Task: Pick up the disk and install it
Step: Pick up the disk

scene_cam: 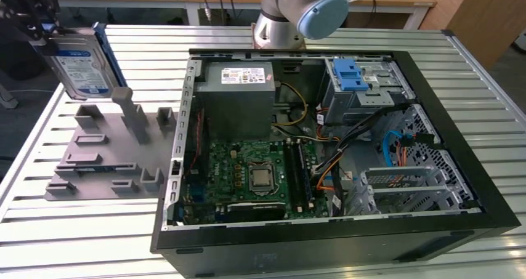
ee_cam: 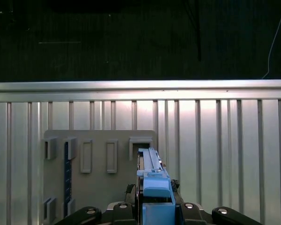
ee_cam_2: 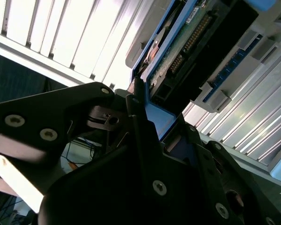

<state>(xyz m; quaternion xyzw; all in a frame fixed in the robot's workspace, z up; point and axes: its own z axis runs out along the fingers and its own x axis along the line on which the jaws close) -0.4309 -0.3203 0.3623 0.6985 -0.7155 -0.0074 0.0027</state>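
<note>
At the exterior view's upper left, the disk (scene_cam: 82,66), silver with a blue-and-white label and a blue rail frame, hangs upright and slightly tilted. My gripper (scene_cam: 43,28) is shut on its top end and holds it just above the grey slotted holder plate (scene_cam: 111,156). The first wrist view looks down the disk's blue-railed edge (ee_cam: 152,180) between the gripper's dark fingers (ee_cam: 196,211), with the holder plate (ee_cam: 98,187) below. In the second wrist view the disk's green circuit-board side (ee_cam_2: 187,42) sits clamped in the gripper (ee_cam_2: 145,110).
An open computer case (scene_cam: 460,186) lies on the slatted metal table (scene_cam: 82,230), to the exterior view's right of the holder. Inside are a grey power supply box (scene_cam: 238,97), the motherboard (scene_cam: 255,174) and a drive bay with a blue latch (scene_cam: 352,76). The arm's base (scene_cam: 284,20) stands behind the case.
</note>
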